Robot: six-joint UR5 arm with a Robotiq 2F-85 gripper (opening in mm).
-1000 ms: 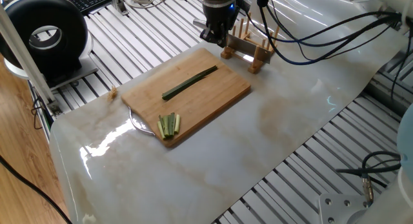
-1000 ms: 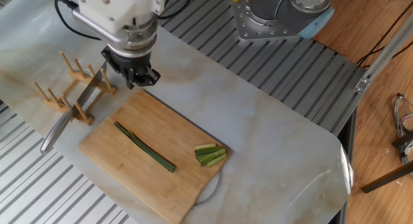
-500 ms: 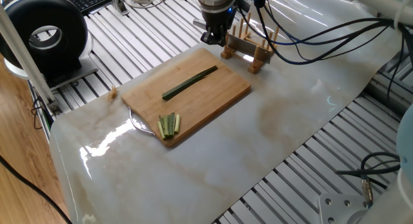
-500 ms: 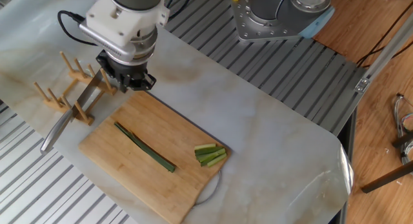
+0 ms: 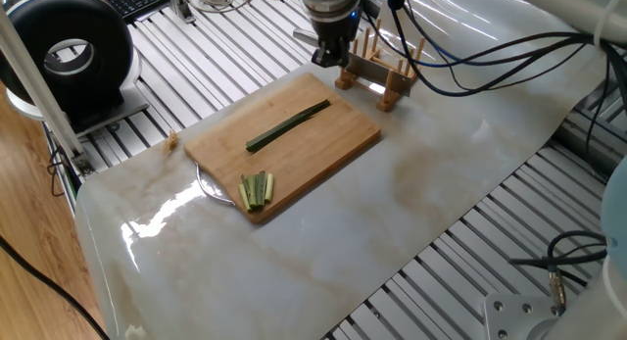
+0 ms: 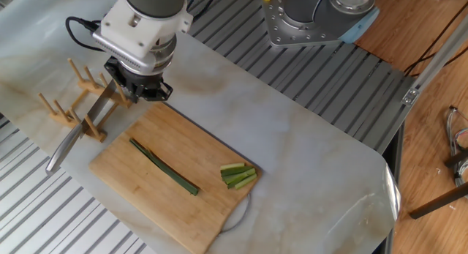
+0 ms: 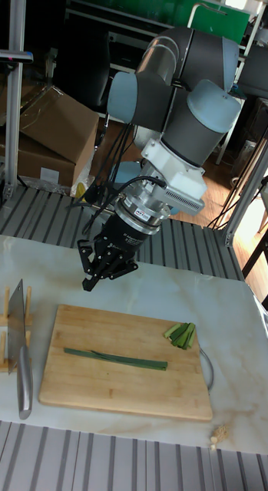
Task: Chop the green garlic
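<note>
One fixed view: the gripper [image 5: 327,56] sat at the far edge of the bamboo cutting board [image 5: 333,149], close against the wooden rack [image 5: 377,75]. Compared with a second earlier it had shifted slightly away from the board and toward the rack. The fingers were closed. One long dark stalk of green garlic lay diagonally across the board's middle, uncut and unmoved. A bundle of short paler garlic pieces rested near the board's near corner.

The other fixed view: the gripper [image 6: 139,91] hung above the board's corner [image 6: 157,111], just beside the cleaver [image 6: 88,121] propped in the rack [image 6: 69,107]. Over the last second it had drifted leftward, closing on the cleaver's upper end. Fingers looked closed and empty, touching nothing. The garlic stalk [image 6: 164,166] stayed put, well apart from the gripper.

Tall fixed view: the fingers [image 7: 89,281] were closed, nothing between them, held above the marble table [image 7: 226,322] between rack and board. The cleaver [image 7: 18,345] stood upright at the left, blade up, handle down. The stalk [image 7: 114,358] lay lengthwise on the board [image 7: 72,391].

Judgement: the drift toward the rack suggests a tool pickup comes first; some garlic was already cut.
</note>
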